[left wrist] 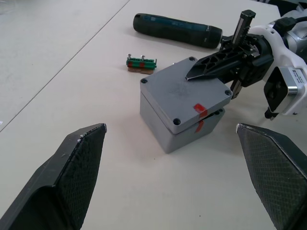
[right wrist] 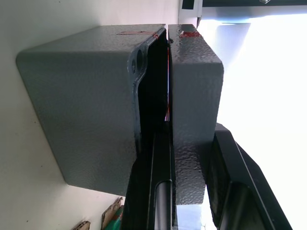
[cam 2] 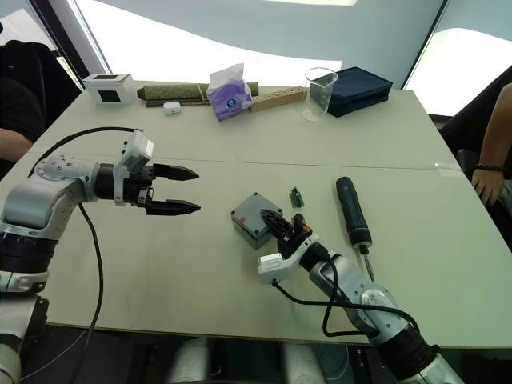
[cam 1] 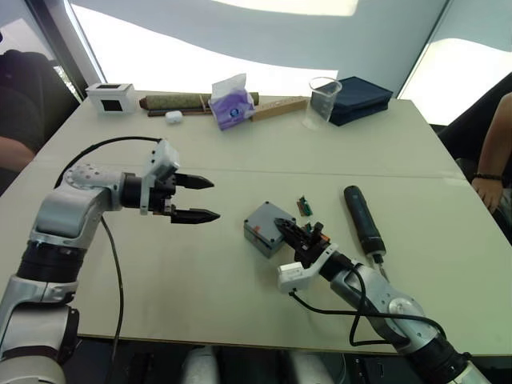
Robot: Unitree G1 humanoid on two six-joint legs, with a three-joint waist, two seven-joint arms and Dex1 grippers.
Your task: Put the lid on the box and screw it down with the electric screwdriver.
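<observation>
The grey lid [left wrist: 182, 93], with a red mark at one edge, lies on the grey box [left wrist: 165, 129] in the middle of the table. It is lifted a little on the side nearest my right gripper. My right gripper [cam 1: 290, 232] is shut on that edge of the lid [right wrist: 194, 96], with one finger in the gap over the box [right wrist: 81, 105] and one on top. My left gripper [cam 1: 200, 198] hangs open to the left of the box, clear of it. The black electric screwdriver [cam 1: 364, 220] lies flat on the table to the right of the box.
A small green circuit board [cam 1: 305, 206] lies between box and screwdriver. Along the far edge stand a white box with a black window [cam 1: 110, 96], a tissue pack [cam 1: 232, 102], a plastic cup [cam 1: 322, 100] and a dark pouch [cam 1: 360, 98]. A person's arm [cam 1: 488, 176] rests at the right edge.
</observation>
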